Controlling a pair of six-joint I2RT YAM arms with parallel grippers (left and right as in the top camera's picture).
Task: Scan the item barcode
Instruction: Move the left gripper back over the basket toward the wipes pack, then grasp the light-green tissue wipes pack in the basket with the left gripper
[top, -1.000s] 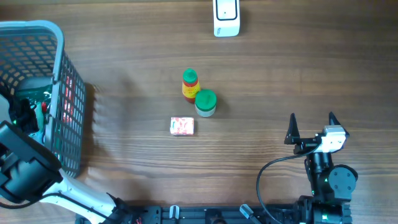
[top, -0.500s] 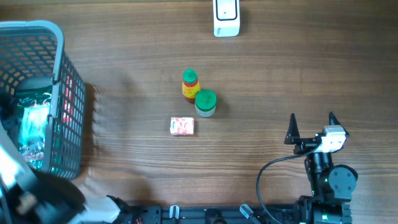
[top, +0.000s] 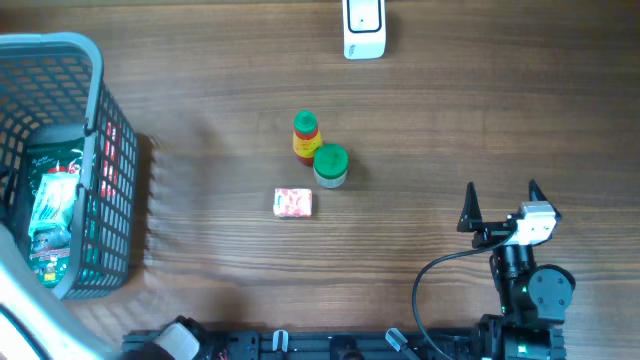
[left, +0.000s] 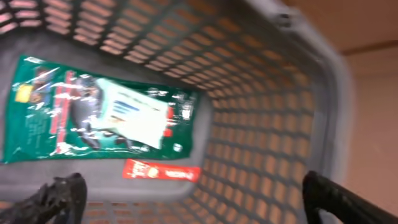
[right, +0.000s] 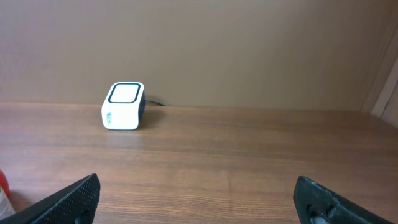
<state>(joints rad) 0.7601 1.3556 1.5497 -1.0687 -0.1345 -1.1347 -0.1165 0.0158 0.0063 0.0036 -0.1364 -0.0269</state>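
Note:
The white barcode scanner (top: 364, 28) stands at the table's far edge, and it shows in the right wrist view (right: 123, 106) too. Three items sit mid-table: a yellow-red bottle with a green cap (top: 305, 137), a green-lidded jar (top: 330, 165) and a small pink box (top: 293, 203). My right gripper (top: 502, 203) rests open and empty at the front right, well apart from them (right: 199, 202). My left gripper (left: 196, 205) is open above the grey basket (left: 323, 93), holding nothing. Below it lie a green packet (left: 99, 115) and a red bar (left: 161, 170).
The basket (top: 95, 60) takes up the table's left edge, with the green packet (top: 50, 215) lying on its floor. A blurred part of the left arm (top: 20, 320) shows at the front left corner. Bare wood lies between the items and the right gripper.
The left gripper has opened and the green packet now lies loose in the basket. The left arm has risen higher above the basket. The right arm has not moved.

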